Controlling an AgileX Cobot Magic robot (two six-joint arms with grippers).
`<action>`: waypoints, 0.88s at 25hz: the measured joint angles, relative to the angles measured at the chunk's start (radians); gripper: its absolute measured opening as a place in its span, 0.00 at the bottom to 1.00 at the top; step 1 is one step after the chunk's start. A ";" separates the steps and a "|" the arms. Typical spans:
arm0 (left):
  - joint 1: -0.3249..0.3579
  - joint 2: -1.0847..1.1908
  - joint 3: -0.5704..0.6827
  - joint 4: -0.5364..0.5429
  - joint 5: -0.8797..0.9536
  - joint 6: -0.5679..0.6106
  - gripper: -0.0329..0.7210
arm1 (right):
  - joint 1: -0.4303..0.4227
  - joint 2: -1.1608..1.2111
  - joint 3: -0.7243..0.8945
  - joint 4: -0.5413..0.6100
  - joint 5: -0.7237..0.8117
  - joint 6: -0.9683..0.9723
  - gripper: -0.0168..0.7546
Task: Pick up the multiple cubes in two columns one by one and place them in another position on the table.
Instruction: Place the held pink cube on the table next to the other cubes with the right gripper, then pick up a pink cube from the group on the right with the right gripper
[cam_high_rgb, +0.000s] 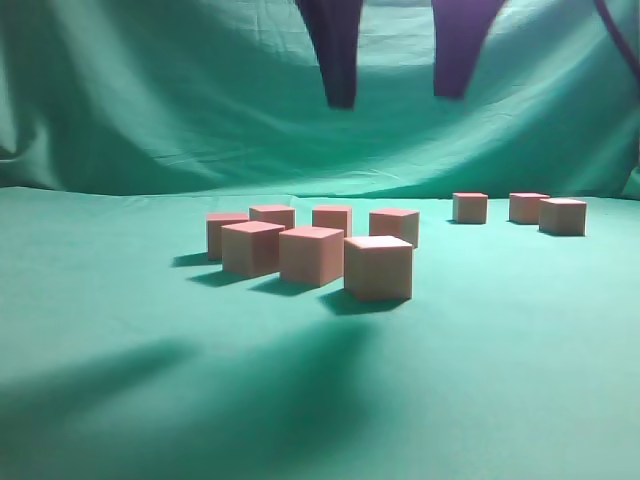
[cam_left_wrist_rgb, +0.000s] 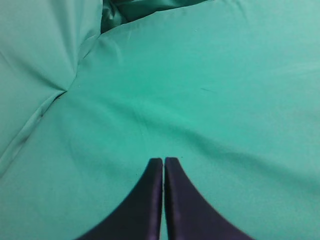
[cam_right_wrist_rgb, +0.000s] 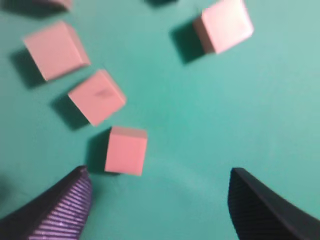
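In the exterior view, seven cubes (cam_high_rgb: 312, 248) stand in two columns on the table (cam_high_rgb: 120, 300), three more (cam_high_rgb: 520, 210) lie well apart at the right. The left wrist view shows the left gripper (cam_left_wrist_rgb: 164, 167) closed on nothing. In the right wrist view, the right gripper (cam_right_wrist_rgb: 160, 192) hangs wide open and empty (a cube (cam_right_wrist_rgb: 126, 150) nearby); I judge the next move is descending onto it.

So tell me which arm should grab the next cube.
Right, probably. The right claw is open above the cubes, the nearest cube just ahead of its left finger. The left claw is shut and its camera shows only green cloth, no cube.
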 joint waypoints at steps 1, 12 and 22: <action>0.000 0.000 0.000 0.000 0.000 0.000 0.04 | -0.011 0.000 -0.038 -0.004 0.012 -0.016 0.69; 0.000 0.000 0.000 0.000 0.000 0.000 0.04 | -0.478 0.016 -0.164 0.007 0.011 -0.073 0.69; 0.000 0.000 0.000 0.000 0.000 0.000 0.04 | -0.660 0.210 -0.164 0.213 -0.231 -0.276 0.69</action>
